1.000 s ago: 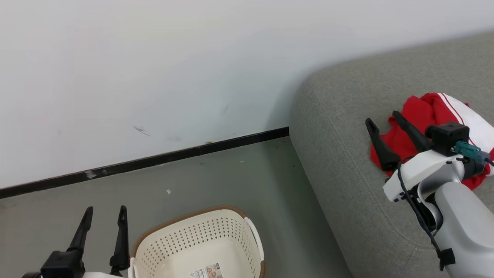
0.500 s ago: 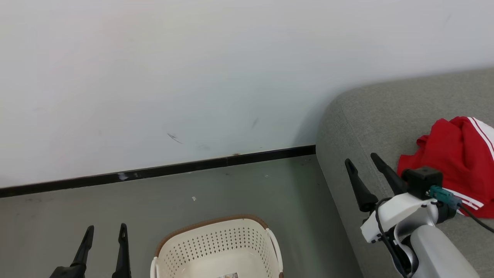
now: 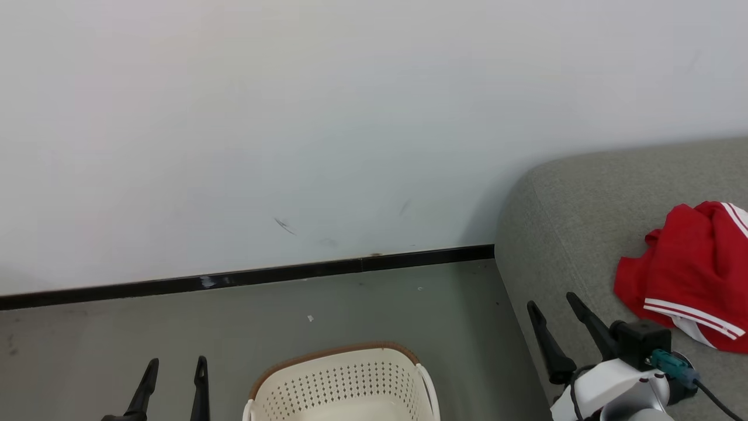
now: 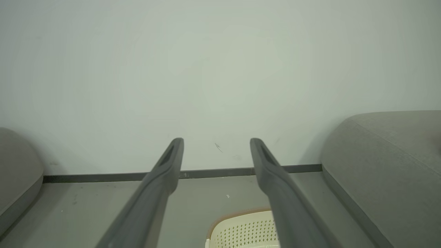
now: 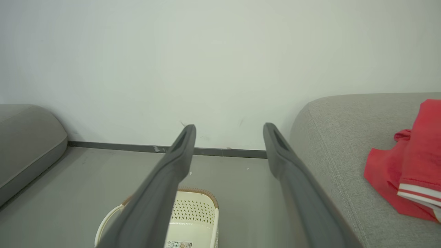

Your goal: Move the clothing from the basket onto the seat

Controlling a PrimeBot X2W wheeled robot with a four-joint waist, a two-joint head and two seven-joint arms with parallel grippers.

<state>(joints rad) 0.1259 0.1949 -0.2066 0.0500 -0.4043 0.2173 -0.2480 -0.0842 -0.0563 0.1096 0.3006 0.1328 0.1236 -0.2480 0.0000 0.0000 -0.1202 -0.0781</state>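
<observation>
The red soft clothing with white stripes point(image 3: 689, 275) lies bunched on the big grey cloth seat point(image 3: 572, 222), just right of the right gripper point(image 3: 551, 301); that arm is nearer; its fingers stand apart, holding nothing; the left gripper point(image 3: 177, 361) is spread and bare too; the cream plastic basket with holes point(image 3: 345, 380) sits on the floor point(image 3: 350, 304) between them; the part that shows holds no clothes.

Even, bright, glare-free light; wrist views soft, curving at the edges.
</observation>
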